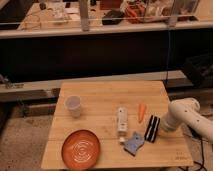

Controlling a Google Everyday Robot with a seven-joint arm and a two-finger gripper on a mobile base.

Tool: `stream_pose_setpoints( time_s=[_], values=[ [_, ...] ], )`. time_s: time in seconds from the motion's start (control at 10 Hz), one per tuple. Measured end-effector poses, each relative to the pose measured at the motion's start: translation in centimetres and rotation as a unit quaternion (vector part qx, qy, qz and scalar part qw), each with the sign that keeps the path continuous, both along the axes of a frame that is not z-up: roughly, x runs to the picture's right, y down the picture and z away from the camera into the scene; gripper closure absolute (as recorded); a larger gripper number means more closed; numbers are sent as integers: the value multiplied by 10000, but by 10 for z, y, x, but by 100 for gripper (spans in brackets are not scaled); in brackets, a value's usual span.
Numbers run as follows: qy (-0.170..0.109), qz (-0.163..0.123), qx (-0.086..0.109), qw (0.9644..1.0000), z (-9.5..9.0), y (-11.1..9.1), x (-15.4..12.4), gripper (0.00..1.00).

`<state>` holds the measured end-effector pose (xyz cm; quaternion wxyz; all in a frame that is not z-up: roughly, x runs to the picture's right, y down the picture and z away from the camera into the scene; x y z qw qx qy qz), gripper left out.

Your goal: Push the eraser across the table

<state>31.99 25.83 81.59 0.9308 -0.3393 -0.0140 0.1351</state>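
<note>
The eraser (pixel 152 128), a small black block with white stripes, lies on the right part of the light wooden table (pixel 110 92). It sits just below the carrot (pixel 141 112). My gripper (pixel 162 128) is shut and sits low at the eraser's right side, right against it as far as I can tell. The white arm (pixel 182 115) reaches in from the table's right edge.
A white elongated bar (pixel 121 120) lies left of the eraser, with a blue sponge-like piece (pixel 133 143) at its lower end. An orange plate (pixel 81 148) sits at the front left and a white cup (pixel 73 106) behind it. A dark counter runs behind the table.
</note>
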Motion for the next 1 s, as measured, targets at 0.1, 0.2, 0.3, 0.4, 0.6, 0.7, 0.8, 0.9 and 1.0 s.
stream_pose_setpoints(
  time_s=[0.1,0.2,0.3,0.4,0.6,0.7,0.8,0.9,1.0],
  values=[
    [-60,-48,18,10000,1,-3,-6,100],
    [-124,-101,36,9999,1,-6,-13,100],
    [-171,-147,48,9997,2,-8,-19,100],
    [-215,-187,58,9996,2,-10,-23,100],
    [-337,-312,84,9989,4,-14,-37,100],
    [-393,-366,96,9985,5,-16,-42,100],
    [-468,-426,98,9979,7,-18,-49,100],
    [-527,-464,69,9975,10,-18,-54,100],
    [-585,-490,42,9971,13,-17,-59,100]
  ],
)
